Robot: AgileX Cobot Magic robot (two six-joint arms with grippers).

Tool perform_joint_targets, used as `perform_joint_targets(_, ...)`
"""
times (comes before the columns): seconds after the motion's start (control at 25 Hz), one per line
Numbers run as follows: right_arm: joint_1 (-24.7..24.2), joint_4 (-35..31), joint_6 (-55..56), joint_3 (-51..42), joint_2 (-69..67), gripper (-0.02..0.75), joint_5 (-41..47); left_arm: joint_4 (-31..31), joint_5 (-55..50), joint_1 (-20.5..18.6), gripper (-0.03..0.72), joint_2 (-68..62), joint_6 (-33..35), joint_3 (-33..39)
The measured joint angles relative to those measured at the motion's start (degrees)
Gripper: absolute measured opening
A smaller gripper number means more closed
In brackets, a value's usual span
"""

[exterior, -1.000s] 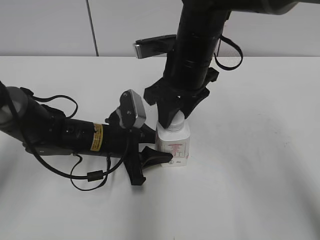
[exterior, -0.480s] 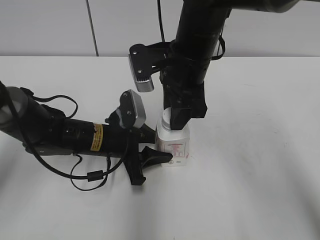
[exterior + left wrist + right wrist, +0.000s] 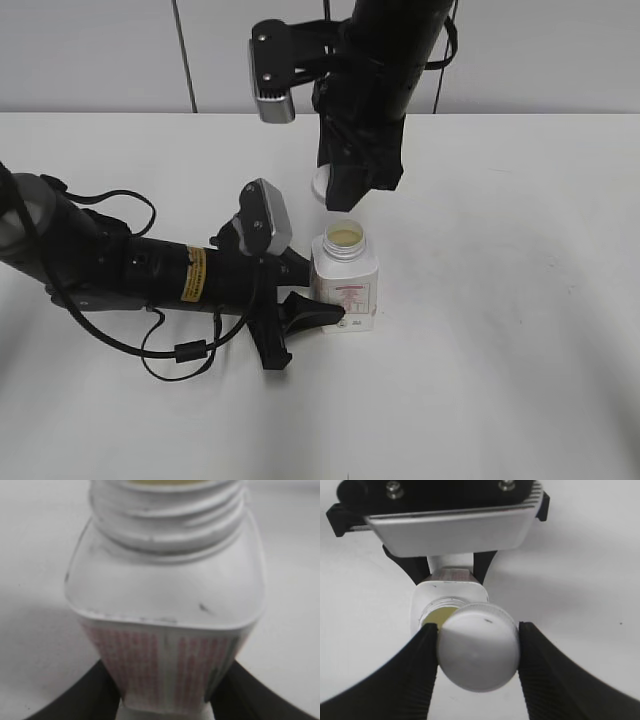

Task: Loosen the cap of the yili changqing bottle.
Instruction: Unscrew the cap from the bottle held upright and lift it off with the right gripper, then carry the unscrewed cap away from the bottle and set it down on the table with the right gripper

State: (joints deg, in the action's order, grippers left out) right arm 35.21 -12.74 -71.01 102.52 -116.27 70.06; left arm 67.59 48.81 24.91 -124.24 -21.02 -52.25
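Right gripper (image 3: 340,190) raised above the yili changqing bottle (image 3: 346,285), pinching the cap (image 3: 320,185); left gripper (image 3: 300,295) clamped on the bottle, upright on the table (image 3: 500,300), neck open. Left wrist: bottle (image 3: 167,605) squeezed between dark fingers (image 3: 75,700). Right wrist: cap (image 3: 477,647) gripped clear of the bottle (image 3: 447,600).

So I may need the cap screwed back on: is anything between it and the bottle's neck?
Nothing visible. The cap, held in the right gripper, hangs just above and left of the bottle's open neck.
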Motion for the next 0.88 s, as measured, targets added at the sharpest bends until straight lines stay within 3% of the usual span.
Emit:
perform_joint_targets(0.2,0.0,0.2,9.5,0.1,3.7,0.389,0.0,0.0,0.0,0.0,0.333,0.0,0.0,0.0)
perform_joint_targets(0.32,0.0,0.2,27.1,0.1,5.4,0.387,0.0,0.0,0.0,0.0,0.333,0.0,0.0,0.0)
perform_joint_targets(0.52,0.0,4.3,66.7,0.4,6.0,0.387,0.1,0.0,0.0,0.0,0.333,0.0,0.0,0.0)
perform_joint_targets(0.64,0.0,5.8,73.4,0.4,6.0,0.387,0.1,0.0,0.0,0.0,0.333,0.0,0.0,0.0)
perform_joint_targets(0.88,-1.1,5.8,74.0,0.4,6.0,0.387,0.1,0.0,0.0,0.0,0.333,0.0,0.0,0.0)
